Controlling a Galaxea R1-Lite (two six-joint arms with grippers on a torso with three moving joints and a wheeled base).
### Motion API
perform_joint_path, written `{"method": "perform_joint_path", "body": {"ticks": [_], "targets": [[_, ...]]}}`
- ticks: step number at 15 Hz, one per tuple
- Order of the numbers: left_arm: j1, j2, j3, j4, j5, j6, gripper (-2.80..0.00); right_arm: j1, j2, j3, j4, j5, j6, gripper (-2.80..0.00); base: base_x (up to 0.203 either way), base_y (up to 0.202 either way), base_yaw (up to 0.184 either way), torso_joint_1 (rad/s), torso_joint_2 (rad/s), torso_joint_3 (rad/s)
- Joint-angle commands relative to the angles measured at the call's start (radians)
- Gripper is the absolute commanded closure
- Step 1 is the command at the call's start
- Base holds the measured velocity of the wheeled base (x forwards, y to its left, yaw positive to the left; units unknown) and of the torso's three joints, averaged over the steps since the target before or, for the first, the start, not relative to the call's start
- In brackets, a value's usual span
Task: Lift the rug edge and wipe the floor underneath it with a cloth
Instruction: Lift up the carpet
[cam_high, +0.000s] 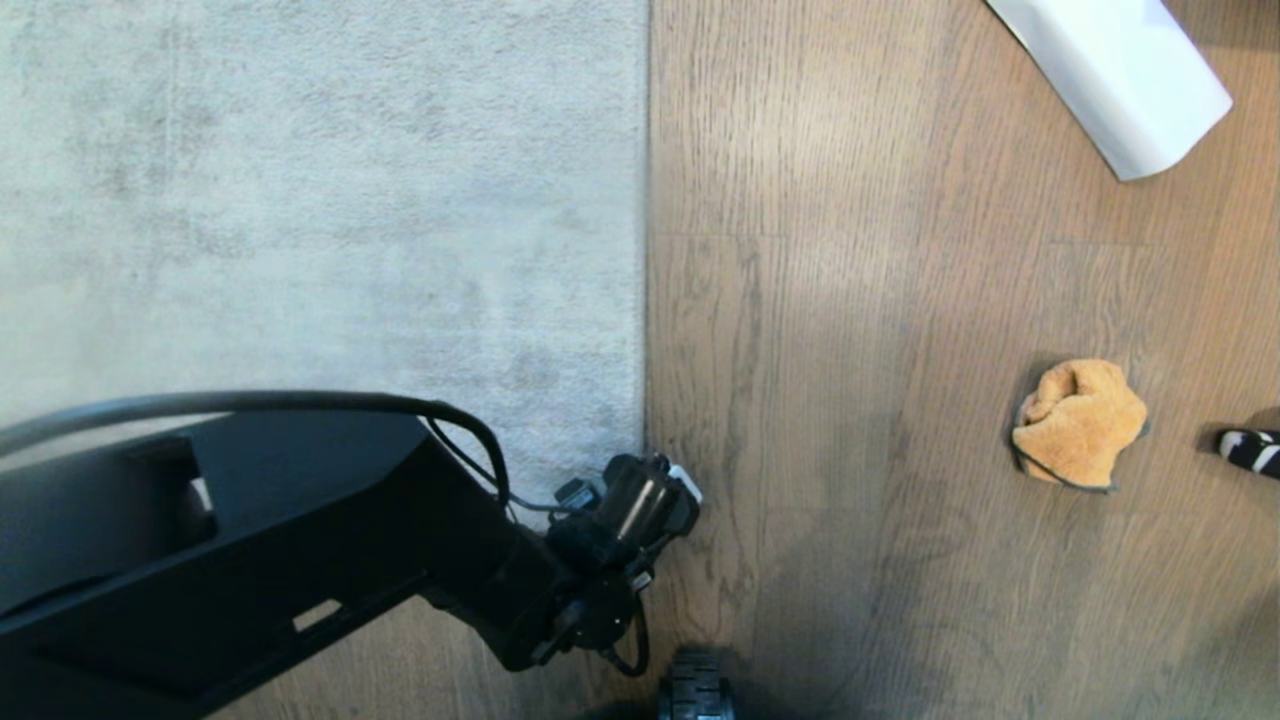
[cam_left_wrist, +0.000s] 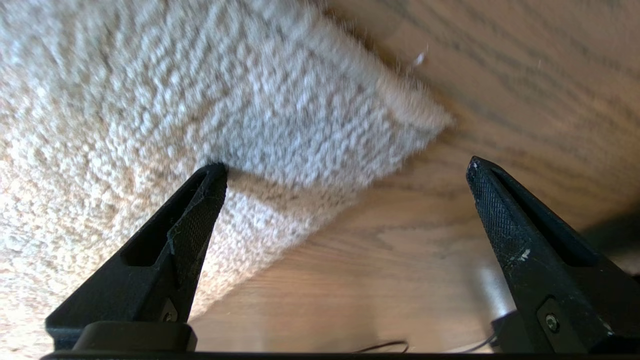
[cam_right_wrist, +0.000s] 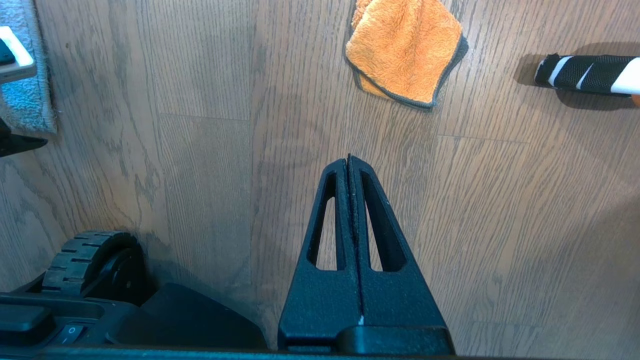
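The left arm reaches in from the lower left of the head view, its black forearm angled down toward the near corner of the rug, with a cable looping over it. The left gripper (cam_left_wrist: 345, 165) sits low at the rug edge (cam_high: 640, 300), right where the pale grey pile meets the floor (cam_high: 850, 400). In the left wrist view its two black fingers (cam_left_wrist: 195, 215) stand wide apart: one tip rests against the pile on top of the rug, the other hangs over bare wood beyond the corner. The rug corner lies between them, and nothing is gripped. Whether the corner is flat or slightly raised cannot be told.

The right gripper (cam_right_wrist: 349, 159) hangs parked above the floor beside the robot's base, pointing down, its fingers pressed together and holding nothing. A wheel (cam_right_wrist: 87, 260) of the base shows beside it.

The cloth (cam_high: 1078, 422), an orange crumpled rag with dark trim, lies on the wood well apart from the rug, off to the robot's right. A black-and-white striped object (cam_high: 1250, 450) lies just beyond it, and a white rolled sheet (cam_high: 1120, 70) rests on the floor farther away.
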Motion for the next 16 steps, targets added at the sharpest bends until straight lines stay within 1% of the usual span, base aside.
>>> {"method": "perform_joint_path", "body": {"ticks": [1,3,4,16], "targets": [[0.0,0.024,-0.003,-0.064,0.002,0.004,-2.8,0.0,0.0,0.0,0.0,0.0,-0.001,0.0,0.0,0.0,0.0,0.0,0.0,0.0],[-0.002,0.03,0.004,-0.089,0.003,0.005,-2.8,0.0,0.0,0.0,0.0,0.0,-0.001,0.0,0.0,0.0,0.0,0.0,0.0,0.0],[0.0,0.03,0.007,-0.09,0.003,0.005,0.0,0.0,0.0,0.0,0.0,0.0,-0.001,0.0,0.0,0.0,0.0,0.0,0.0,0.0],[0.0,-0.014,0.035,-0.082,0.012,-0.001,0.0,0.0,0.0,0.0,0.0,0.0,-0.001,0.0,0.0,0.0,0.0,0.0,0.0,0.0]]}}
